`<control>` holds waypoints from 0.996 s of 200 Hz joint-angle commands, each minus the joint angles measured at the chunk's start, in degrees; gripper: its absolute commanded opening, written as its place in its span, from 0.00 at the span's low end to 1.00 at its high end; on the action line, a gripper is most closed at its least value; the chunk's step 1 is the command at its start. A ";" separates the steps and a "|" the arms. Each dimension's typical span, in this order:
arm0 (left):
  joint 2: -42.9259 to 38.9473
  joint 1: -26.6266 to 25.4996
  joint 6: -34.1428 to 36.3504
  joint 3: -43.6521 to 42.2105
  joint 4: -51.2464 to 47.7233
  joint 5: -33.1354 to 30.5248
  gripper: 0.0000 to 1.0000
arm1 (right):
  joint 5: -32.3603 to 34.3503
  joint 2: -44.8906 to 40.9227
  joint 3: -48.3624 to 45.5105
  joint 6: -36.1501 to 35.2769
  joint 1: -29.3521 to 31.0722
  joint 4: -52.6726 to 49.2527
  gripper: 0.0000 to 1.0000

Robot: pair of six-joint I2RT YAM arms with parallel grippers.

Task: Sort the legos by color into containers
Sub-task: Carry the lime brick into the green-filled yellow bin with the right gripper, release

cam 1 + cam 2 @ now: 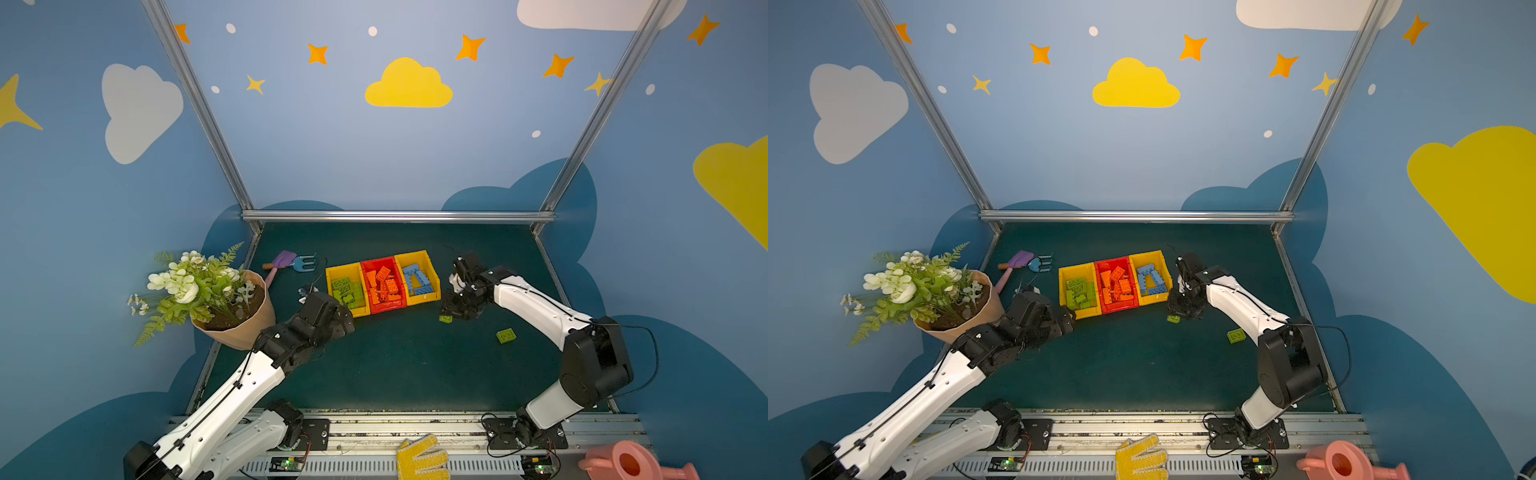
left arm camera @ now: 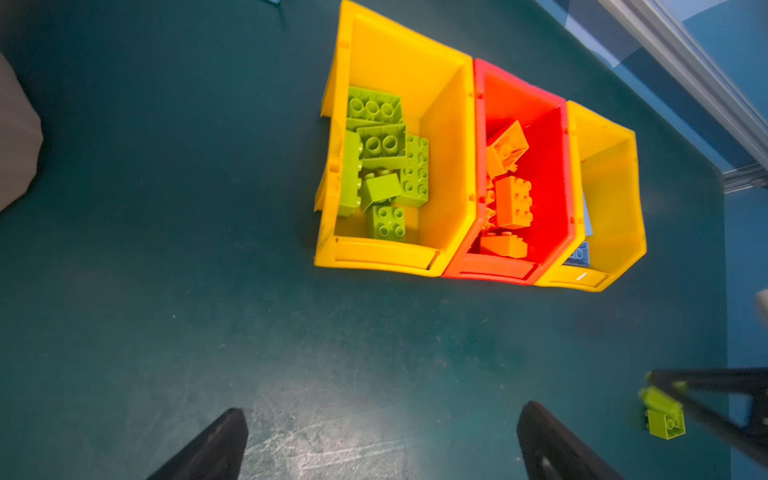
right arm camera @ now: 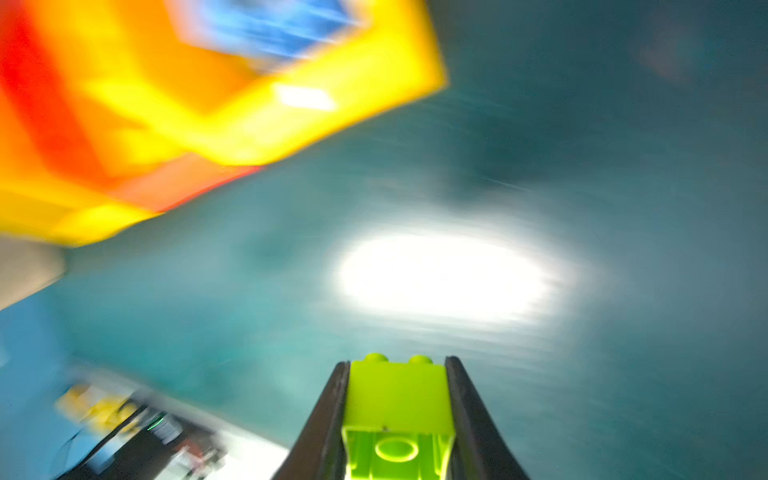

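Three containers stand joined in a row in both top views. The left yellow bin [image 1: 343,268] [image 2: 444,166] holds lime green legos [image 2: 382,158]. The red bin [image 1: 378,261] [image 2: 544,166] holds orange legos [image 2: 513,201], and the right yellow bin [image 1: 411,254] holds light blue legos [image 1: 417,280]. My right gripper [image 3: 397,361] [image 1: 449,316] is shut on a lime green lego [image 3: 397,395] [image 1: 1173,318], just above the mat in front of the blue bin. Another green lego [image 1: 505,335] lies loose on the mat. My left gripper [image 2: 382,411] stands open and empty in front of the green bin.
A tan flower pot [image 1: 245,320] with white flowers stands at the mat's left edge. Purple and blue toy garden tools [image 1: 291,262] lie behind it. A yellow glove [image 1: 422,457] and a pink watering can [image 1: 631,461] sit on the front rail.
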 commanded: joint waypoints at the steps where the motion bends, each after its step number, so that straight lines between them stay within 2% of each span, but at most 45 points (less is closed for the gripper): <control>1: -1.30 0.82 -1.36 -0.85 -2.00 0.70 1.00 | -5.65 4.72 8.70 1.46 4.09 1.58 0.27; 44: -3.09 2.99 -0.19 -0.81 -4.30 2.00 1.00 | -10.17 16.73 24.62 0.13 9.69 7.14 0.27; 79: -3.91 5.70 2.67 0.59 -5.88 3.42 1.00 | -12.20 25.60 33.05 -2.00 12.76 10.82 0.27; 153: -4.57 10.21 10.99 4.28 -10.36 4.56 1.00 | -8.01 42.32 51.99 -5.65 17.26 9.08 0.29; 162: -4.87 10.67 11.74 4.47 -10.60 4.99 1.00 | -7.69 44.27 54.44 -5.49 17.33 8.42 0.33; 187: -5.23 11.88 12.93 4.48 -10.51 6.43 1.00 | -6.50 48.16 61.49 -5.67 17.41 5.18 0.65; 199: -5.23 12.44 13.08 4.15 -9.69 7.24 1.00 | -6.26 47.76 63.26 -6.44 17.31 3.73 0.73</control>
